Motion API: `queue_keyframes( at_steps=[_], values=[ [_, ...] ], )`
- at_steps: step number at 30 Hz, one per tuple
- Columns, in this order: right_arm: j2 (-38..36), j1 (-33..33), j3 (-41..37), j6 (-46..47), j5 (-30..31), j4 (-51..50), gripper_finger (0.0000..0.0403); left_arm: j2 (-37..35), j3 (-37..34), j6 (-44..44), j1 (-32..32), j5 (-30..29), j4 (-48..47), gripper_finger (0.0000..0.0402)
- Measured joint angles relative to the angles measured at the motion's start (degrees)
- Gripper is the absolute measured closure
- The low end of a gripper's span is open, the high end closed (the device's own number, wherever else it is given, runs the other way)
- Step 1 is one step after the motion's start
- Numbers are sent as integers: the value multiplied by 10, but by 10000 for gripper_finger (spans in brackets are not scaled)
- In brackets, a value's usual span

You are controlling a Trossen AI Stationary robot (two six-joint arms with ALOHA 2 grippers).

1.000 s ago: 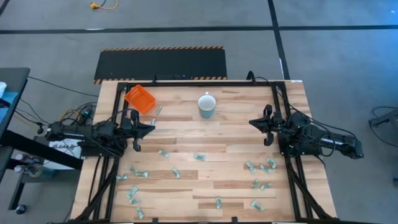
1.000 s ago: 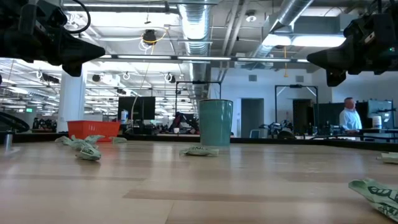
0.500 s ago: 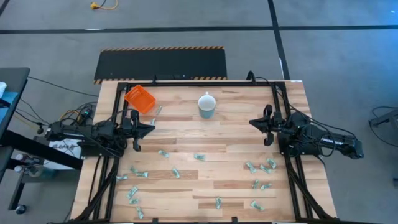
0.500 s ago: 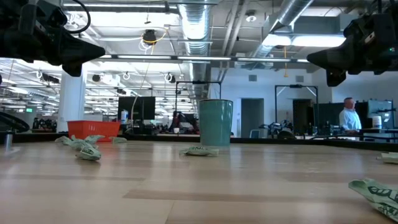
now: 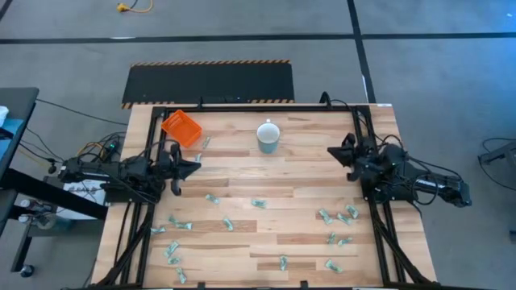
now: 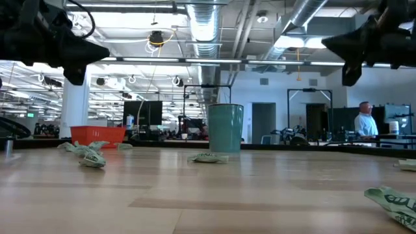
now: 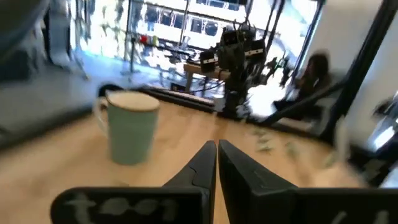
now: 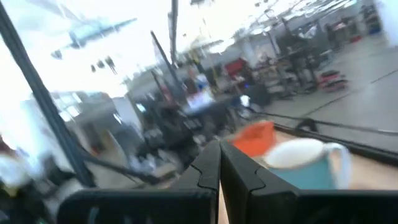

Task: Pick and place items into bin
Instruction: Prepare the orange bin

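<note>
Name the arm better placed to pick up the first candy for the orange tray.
Left, probably. The left gripper hangs shut beside the shallow orange plastic tray, with small green-and-white wrapped candies close by. The right gripper, also shut, is across the table.

Pale mug (image 5: 268, 137) stands upright on the wooden tabletop (image 5: 298, 173), between the two pincers and toward the far edge. A dark mat with striped edging (image 5: 210, 83) lies on the floor beyond. A person (image 6: 365, 120) stands in the background.
</note>
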Motion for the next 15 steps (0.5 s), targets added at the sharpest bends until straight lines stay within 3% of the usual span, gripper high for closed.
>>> queue_keyframes(
  at_steps=[3,10,13,15],
  values=[
    [0,0,0,19,-1,43,403,0,0,-64,0,-8,35,395],
    [0,0,0,16,-2,71,403,0,25,-45,3,-54,170,395],
    [0,0,0,16,-2,70,403,5,94,16,17,-61,134,395],
    [0,0,0,15,-2,70,403,32,152,35,30,-98,73,395]
  ],
)
